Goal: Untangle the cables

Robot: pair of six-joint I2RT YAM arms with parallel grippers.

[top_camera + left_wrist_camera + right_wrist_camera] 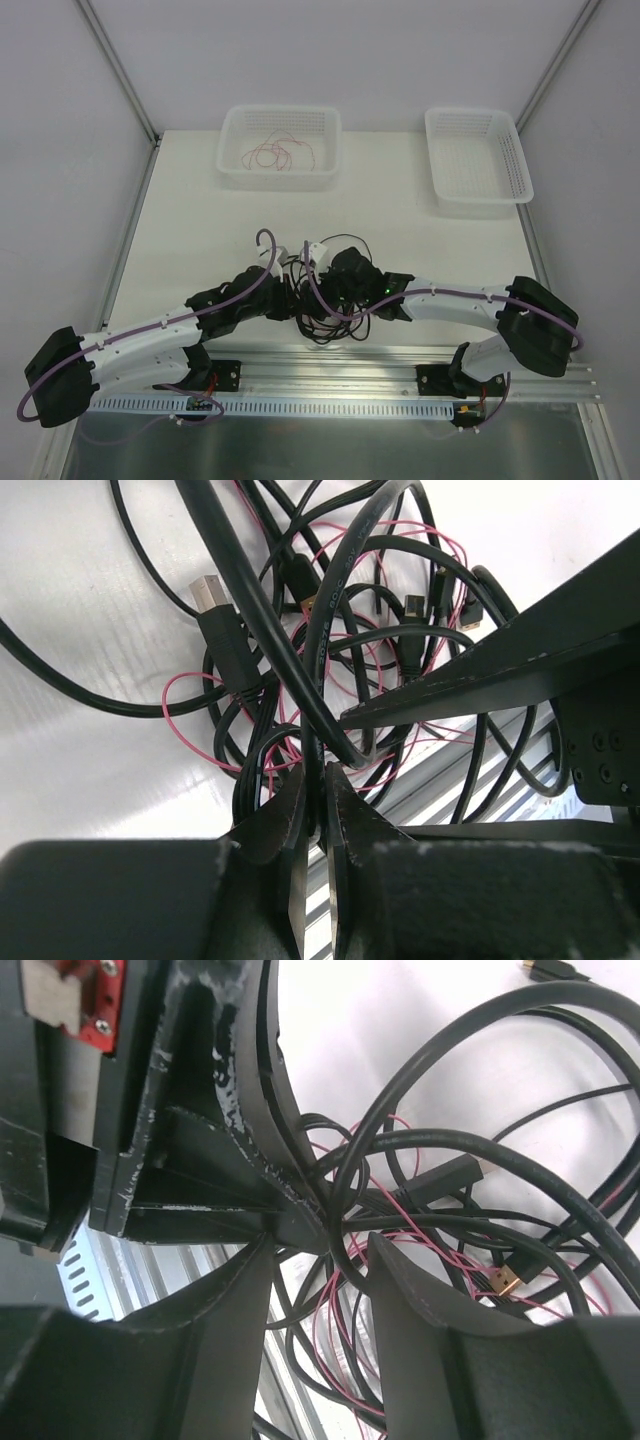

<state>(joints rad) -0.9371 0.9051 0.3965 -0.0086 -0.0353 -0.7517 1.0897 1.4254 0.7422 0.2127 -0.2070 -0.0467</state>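
Observation:
The cables lie in one tangle of black loops and fine pink wire near the table's front edge, between my two arms. In the left wrist view my left gripper is shut on a thick black cable that arches up out of the knot. A black USB plug and pink wire lie just beyond it. My right gripper faces the left one, its jaws apart, with black loops and pink wire running between them. From above, both grippers, left and right, meet over the tangle.
A white basket at the back left holds a few red-pink wires. A second white basket stands at the back right. The metal rail with the arm bases runs just in front of the tangle.

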